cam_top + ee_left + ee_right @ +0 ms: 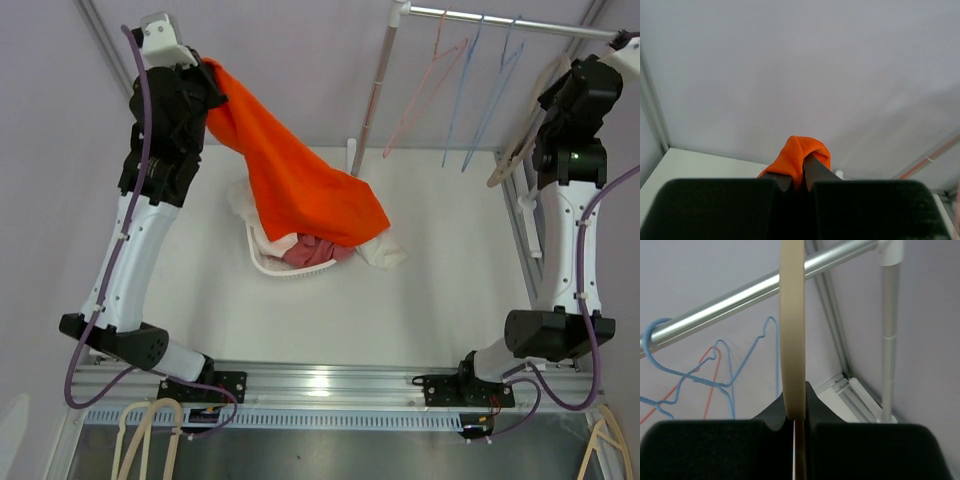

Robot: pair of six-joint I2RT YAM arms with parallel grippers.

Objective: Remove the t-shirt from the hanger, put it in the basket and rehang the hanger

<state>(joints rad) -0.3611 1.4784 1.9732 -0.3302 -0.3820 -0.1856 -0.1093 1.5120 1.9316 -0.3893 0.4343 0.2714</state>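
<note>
T-shirt: the orange t-shirt hangs from the left gripper down onto the white basket on the table, apart from the hanger.
Left gripper: raised high, jaws closed on a fold of the shirt.
Hanger: the beige hanger is near the rail.
Right gripper: jaws clamped on the beige hanger.
Rail: blue hangers and a pink hanger hang there.

White table, on it a white basket of clothes.
</note>
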